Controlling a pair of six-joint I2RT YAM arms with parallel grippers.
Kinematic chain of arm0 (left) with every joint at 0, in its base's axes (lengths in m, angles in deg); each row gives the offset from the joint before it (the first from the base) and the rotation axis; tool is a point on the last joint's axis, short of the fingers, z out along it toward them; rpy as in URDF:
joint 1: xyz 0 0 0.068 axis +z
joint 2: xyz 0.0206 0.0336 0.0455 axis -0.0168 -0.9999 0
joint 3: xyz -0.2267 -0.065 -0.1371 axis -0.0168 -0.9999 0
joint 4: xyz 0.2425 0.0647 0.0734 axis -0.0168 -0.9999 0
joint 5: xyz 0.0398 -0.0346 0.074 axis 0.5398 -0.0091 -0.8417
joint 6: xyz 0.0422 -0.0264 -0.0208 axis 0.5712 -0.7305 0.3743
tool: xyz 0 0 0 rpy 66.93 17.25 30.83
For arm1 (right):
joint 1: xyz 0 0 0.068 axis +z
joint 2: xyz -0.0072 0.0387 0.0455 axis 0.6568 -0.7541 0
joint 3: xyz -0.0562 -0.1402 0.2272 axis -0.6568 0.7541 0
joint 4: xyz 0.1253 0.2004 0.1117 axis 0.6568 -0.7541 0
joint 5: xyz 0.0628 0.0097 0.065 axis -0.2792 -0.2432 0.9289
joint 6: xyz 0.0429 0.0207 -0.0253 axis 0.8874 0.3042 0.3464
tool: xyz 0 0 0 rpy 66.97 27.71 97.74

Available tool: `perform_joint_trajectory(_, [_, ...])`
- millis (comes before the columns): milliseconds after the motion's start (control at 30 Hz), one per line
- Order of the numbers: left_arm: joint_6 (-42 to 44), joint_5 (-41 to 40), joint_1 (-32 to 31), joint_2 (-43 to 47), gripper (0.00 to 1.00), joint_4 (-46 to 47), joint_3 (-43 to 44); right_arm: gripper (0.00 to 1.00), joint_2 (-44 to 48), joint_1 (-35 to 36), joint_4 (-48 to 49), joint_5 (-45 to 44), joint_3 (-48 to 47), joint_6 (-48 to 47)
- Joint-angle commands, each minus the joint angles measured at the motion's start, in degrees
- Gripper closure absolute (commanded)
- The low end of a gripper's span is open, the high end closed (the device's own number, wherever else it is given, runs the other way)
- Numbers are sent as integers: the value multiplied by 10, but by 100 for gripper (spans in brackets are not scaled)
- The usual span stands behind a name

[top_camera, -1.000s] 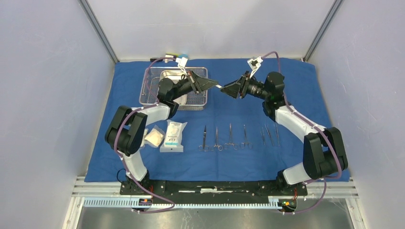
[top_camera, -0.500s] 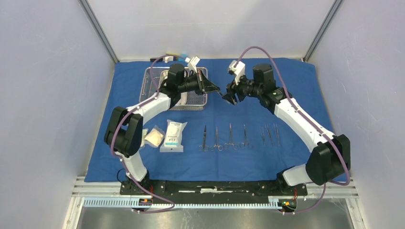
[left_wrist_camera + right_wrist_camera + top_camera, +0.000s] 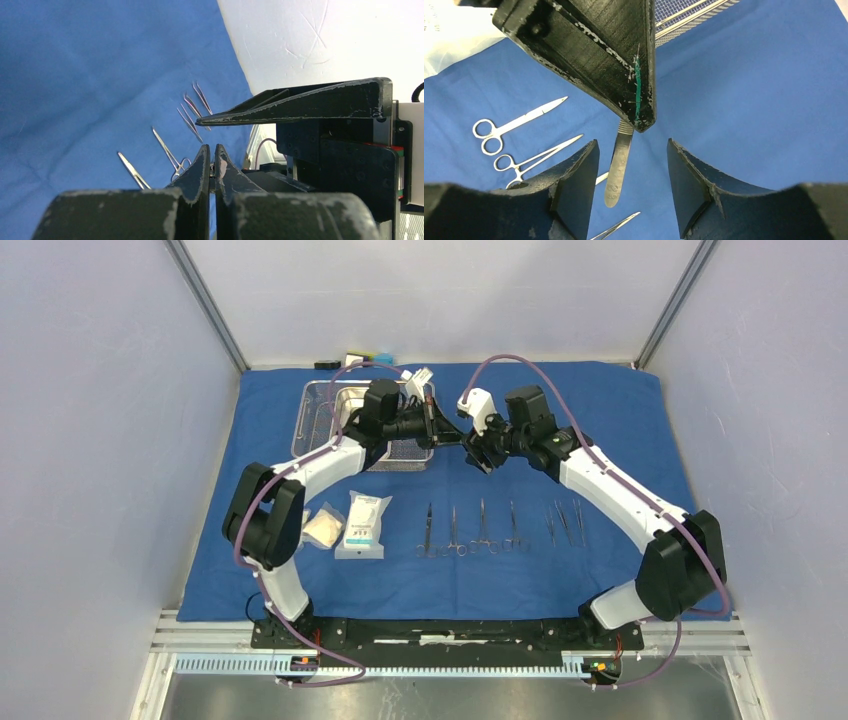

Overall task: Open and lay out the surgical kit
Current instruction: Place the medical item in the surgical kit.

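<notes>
My left gripper (image 3: 447, 436) is shut on a slim flat steel handle (image 3: 620, 167) and holds it in the air above the blue cloth wrap (image 3: 600, 405), right of the wire-mesh basket (image 3: 310, 430). My right gripper (image 3: 477, 447) faces it, open, its jaws on either side of the handle's free end without touching it (image 3: 633, 144). In the left wrist view the left gripper (image 3: 210, 148) is shut, with one right finger (image 3: 300, 106) above. Several scissor-like instruments (image 3: 480, 530) lie in a row on the cloth. White and green packets (image 3: 363, 525) lie at the left.
A smaller steel pan (image 3: 352, 398) sits inside the basket. Small blocks (image 3: 355, 360) lie beyond the cloth's far edge. Grey walls close in the left, right and back. Both forearms arch over the cloth's centre.
The right wrist has swung left and turned toward the left gripper, so its open jaws now flank the held handle. The left wrist has rotated and moved lower.
</notes>
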Motion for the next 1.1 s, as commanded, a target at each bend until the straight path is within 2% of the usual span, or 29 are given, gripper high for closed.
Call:
perform_joint_trajectory(0, [19,22,-2,2,98,47,6,42,5,1,11,-12,-11,-3])
perform_joint_trajectory(400, [33,31,-1,11,98,86,-12,59,4,-1,25,48,-1,18])
perform_joint_trajectory(833, [26,31,-3,10,98,95,-16,72,-7,-3,32,41,3,28])
perform_joint_trajectory(1067, [16,35,-3,6,98,105,-17,74,-17,-3,34,50,2,31])
